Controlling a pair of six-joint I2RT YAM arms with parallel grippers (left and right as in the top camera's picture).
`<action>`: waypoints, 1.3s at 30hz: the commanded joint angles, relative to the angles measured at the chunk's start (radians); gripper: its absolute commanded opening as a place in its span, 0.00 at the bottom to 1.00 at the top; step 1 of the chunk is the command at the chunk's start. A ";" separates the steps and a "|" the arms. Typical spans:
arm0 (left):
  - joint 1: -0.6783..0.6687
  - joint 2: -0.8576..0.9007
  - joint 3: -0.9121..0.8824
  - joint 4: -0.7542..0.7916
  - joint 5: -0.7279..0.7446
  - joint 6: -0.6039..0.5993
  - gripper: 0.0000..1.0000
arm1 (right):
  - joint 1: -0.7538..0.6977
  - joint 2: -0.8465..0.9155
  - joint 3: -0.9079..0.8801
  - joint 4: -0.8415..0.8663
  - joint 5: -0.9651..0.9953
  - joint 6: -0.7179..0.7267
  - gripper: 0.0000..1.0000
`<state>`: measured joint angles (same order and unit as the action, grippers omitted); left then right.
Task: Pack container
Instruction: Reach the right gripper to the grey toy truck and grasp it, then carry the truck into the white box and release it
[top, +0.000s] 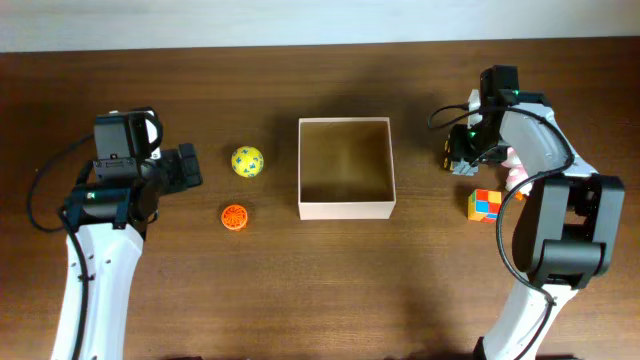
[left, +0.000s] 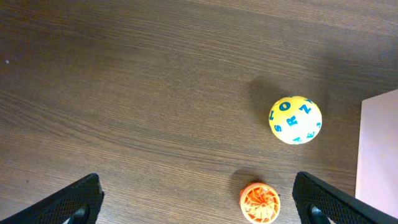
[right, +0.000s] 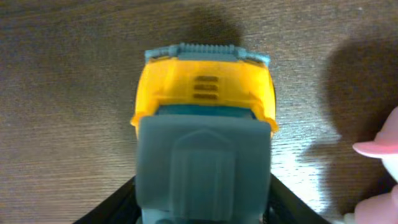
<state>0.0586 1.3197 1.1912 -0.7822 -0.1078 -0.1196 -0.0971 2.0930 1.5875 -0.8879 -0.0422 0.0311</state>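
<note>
The container (top: 347, 209) is a square, shallow cream-white box with a tan inside, standing open and empty at the table's middle. Its corner shows in the left wrist view (left: 379, 149). My right gripper (top: 466, 150) is right of the box, its fingers (right: 202, 208) closed against both sides of a yellow and grey toy truck (right: 205, 87) that rests on the table (top: 458, 160). My left gripper (top: 190, 168) is open and empty (left: 199, 205), left of a yellow ball with blue letters (top: 247, 160) (left: 295, 119) and an orange wheel-like disc (top: 235, 217) (left: 260, 203).
A multicoloured puzzle cube (top: 485, 204) lies right of the box, near the right gripper. A pink toy (top: 515, 172) (right: 379, 149) sits just beside the truck. The table is dark wood.
</note>
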 joint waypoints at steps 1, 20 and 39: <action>0.003 0.005 0.024 -0.001 0.011 0.016 0.99 | -0.001 -0.032 0.027 -0.022 0.009 0.050 0.49; 0.003 0.005 0.024 -0.001 0.011 0.016 0.99 | 0.412 -0.317 0.357 -0.368 0.002 0.200 0.41; 0.003 0.005 0.024 -0.001 0.011 0.016 0.99 | 0.547 -0.055 0.077 -0.048 0.138 0.370 0.51</action>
<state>0.0586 1.3197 1.1912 -0.7826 -0.1074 -0.1196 0.4477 2.0338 1.6619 -0.9558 0.0322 0.3737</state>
